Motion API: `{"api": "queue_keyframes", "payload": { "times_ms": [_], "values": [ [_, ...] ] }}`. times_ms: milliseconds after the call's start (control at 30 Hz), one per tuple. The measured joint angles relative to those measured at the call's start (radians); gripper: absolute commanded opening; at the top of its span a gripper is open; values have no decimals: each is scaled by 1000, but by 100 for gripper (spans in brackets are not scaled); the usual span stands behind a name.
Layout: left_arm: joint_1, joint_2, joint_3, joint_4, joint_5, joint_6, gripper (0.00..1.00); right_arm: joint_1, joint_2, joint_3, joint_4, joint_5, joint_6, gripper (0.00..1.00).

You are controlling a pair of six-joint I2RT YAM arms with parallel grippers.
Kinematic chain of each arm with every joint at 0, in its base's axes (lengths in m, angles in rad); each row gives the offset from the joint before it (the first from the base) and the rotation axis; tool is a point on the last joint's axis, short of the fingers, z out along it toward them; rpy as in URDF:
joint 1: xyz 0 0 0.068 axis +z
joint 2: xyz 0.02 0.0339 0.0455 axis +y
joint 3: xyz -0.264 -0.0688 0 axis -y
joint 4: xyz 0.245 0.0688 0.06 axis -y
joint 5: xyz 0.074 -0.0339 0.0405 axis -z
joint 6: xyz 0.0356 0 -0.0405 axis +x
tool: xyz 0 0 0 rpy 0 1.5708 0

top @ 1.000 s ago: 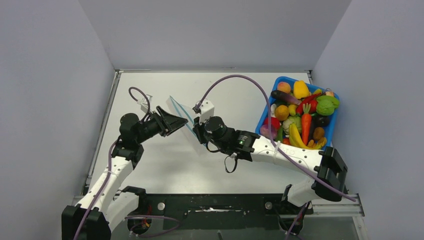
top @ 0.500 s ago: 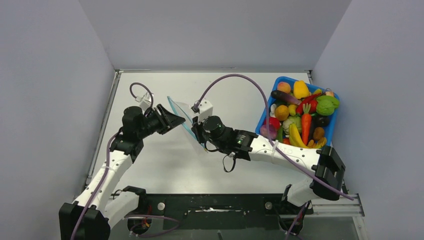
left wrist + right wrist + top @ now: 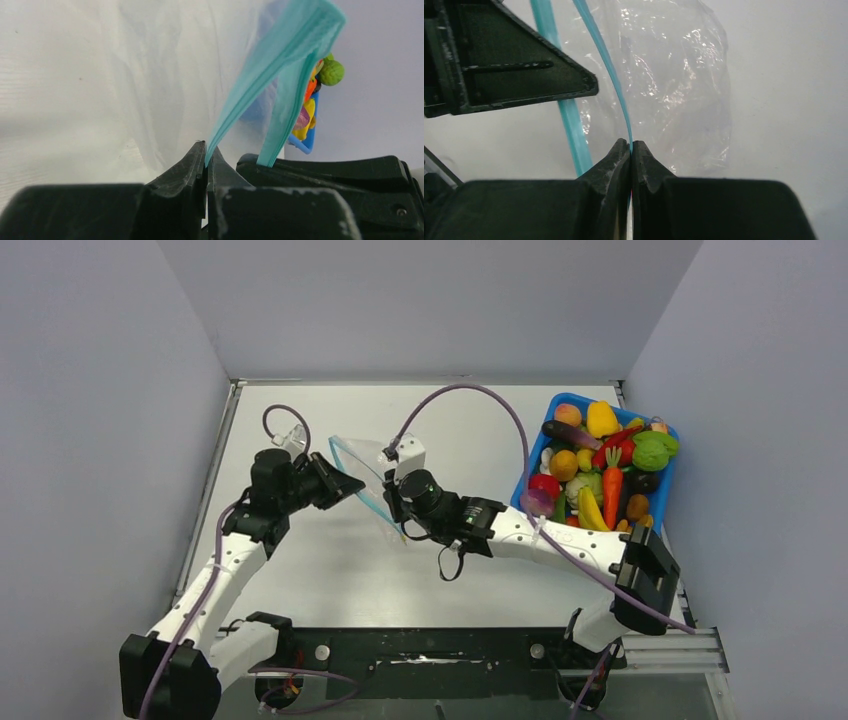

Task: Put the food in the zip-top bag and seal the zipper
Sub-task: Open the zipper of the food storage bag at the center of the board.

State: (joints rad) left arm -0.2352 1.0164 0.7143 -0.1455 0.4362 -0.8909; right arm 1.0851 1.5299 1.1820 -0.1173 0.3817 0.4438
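The zip-top bag hangs in the air over the middle of the table, slung between the two arms, well apart from the food piled in the blue bin at the far right. The left fingers are pinched fully shut on one lip of the teal zipper, while the other lip runs past outside them. The right fingers are likewise clamped tight on a lip of the strip, with clear film billowing beyond. The bag looks empty, very light and limp: thin crinkly film that will sag, fold and probably slip if gripped by the body. The zipper strip is the only part with some stiffness, so it is the sensible place to hold, one lip per arm to keep the mouth apart. Pulling too hard risks tearing the film or popping a lip free; the toy food, being hard plastic, should drop in easily.
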Motion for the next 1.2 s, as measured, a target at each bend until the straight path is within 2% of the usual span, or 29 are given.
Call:
{"api": "queue_keyframes", "payload": {
  "times_ms": [167, 300, 500, 767, 833, 867, 900, 1033, 1100, 1200],
  "values": [
    [0, -1, 63, -68, -45, 49, 0, -79, -26, -21, -13, 17, 54, 0],
    [0, -1, 153, -159, -101, 122, 0, -150, -127, -91, -13, 43, 76, 0],
    [-3, 8, 345, -291, -182, 243, 0, -165, -264, -167, 67, 48, 117, 0],
    [-6, 121, 707, -509, -190, 418, 0, -163, -236, -156, 196, -63, 114, 0],
    [-6, 130, 743, -533, -193, 448, 0, -164, -218, -150, 232, -94, 116, 0],
    [-6, 126, 740, -539, -192, 456, 0, -166, -207, -150, 247, -109, 119, 5],
    [-6, 121, 724, -541, -184, 460, 0, -167, -195, -150, 257, -122, 122, 14],
    [-6, 100, 578, -525, -74, 449, 0, -169, -136, -150, 260, -146, 140, 56],
    [-7, 100, 505, -520, -23, 432, 0, -169, -114, -149, 244, -156, 137, 65],
    [-7, 101, 433, -525, 31, 404, 0, -168, -80, -122, 198, -157, 130, 67]
  ]
}}
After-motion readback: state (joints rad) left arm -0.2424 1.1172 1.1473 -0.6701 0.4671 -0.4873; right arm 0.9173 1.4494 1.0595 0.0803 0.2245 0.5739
